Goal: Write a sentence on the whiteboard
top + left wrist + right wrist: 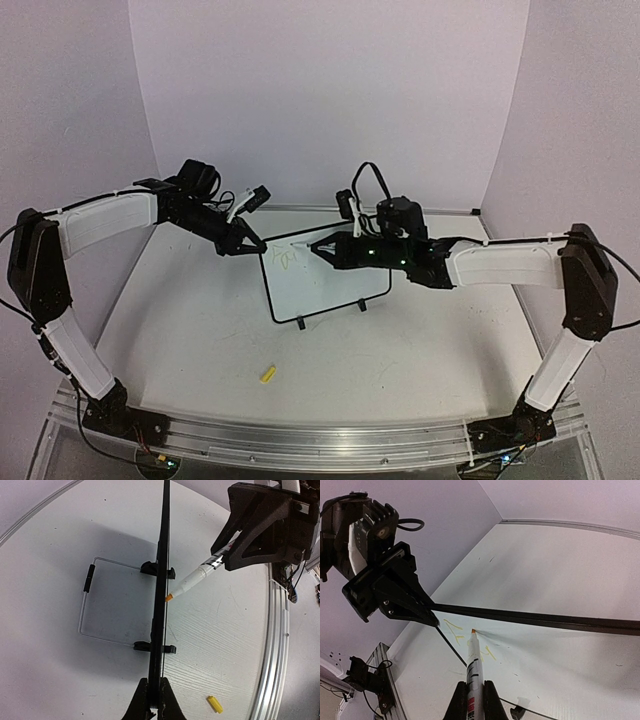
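Observation:
The whiteboard (330, 285) stands upright on two black clip feet at mid-table, its white face toward the arms. My left gripper (254, 246) is shut on its upper left corner; in the left wrist view the jaws (154, 679) pinch the board's thin black edge (162, 580). My right gripper (323, 245) is shut on a white marker (474, 662). The marker's orange tip (473, 631) touches the board near its top left. A few faint yellow strokes of the sentence (452, 626) lie beside the tip.
A small yellow marker cap (267, 375) lies on the table in front of the board, also in the left wrist view (215, 704). A thin wire stand (86, 605) juts out behind the board. An aluminium rail (300, 435) runs along the near edge.

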Robot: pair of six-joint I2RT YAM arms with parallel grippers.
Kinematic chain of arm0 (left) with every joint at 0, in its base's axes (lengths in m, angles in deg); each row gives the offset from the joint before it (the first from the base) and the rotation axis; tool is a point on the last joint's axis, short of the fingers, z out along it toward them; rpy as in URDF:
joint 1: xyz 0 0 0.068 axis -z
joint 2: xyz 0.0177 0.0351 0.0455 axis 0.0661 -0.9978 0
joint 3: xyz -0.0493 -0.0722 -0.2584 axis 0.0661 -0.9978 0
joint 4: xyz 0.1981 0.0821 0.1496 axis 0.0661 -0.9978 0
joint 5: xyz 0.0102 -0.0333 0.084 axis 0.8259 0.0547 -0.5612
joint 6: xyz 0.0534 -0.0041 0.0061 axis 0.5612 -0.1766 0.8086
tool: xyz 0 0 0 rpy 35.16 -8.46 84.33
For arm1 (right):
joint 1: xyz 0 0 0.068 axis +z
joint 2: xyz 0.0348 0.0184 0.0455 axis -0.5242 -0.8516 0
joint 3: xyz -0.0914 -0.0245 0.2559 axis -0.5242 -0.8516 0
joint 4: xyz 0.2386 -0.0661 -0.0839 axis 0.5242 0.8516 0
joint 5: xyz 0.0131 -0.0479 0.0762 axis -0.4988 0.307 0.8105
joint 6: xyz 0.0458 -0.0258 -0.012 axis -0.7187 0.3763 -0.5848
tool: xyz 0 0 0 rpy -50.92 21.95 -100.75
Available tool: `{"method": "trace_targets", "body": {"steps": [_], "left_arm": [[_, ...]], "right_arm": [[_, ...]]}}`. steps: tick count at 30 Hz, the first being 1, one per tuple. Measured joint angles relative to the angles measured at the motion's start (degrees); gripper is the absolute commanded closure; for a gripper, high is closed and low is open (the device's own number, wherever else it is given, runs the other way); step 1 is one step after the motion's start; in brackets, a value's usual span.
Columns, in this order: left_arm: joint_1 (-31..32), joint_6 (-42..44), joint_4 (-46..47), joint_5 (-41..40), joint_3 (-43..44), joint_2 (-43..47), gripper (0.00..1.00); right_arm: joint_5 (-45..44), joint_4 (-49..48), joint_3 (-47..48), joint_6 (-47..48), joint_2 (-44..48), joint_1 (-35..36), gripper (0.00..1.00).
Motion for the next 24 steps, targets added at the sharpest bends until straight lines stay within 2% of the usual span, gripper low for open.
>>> {"method": "trace_targets", "body": {"steps": [13, 24], "left_arm": [[0.0, 0.0, 0.0, -0.3, 0.0, 0.0, 1.00], [0.0, 0.0, 0.0, -0.3, 0.0, 0.0, 1.00]], "right_arm": [[-1.2, -0.4, -0.2, -0.2, 0.0, 0.4, 1.00], [-0.1, -2.4, -4.8, 0.6, 2.5, 0.3, 1.00]]}}
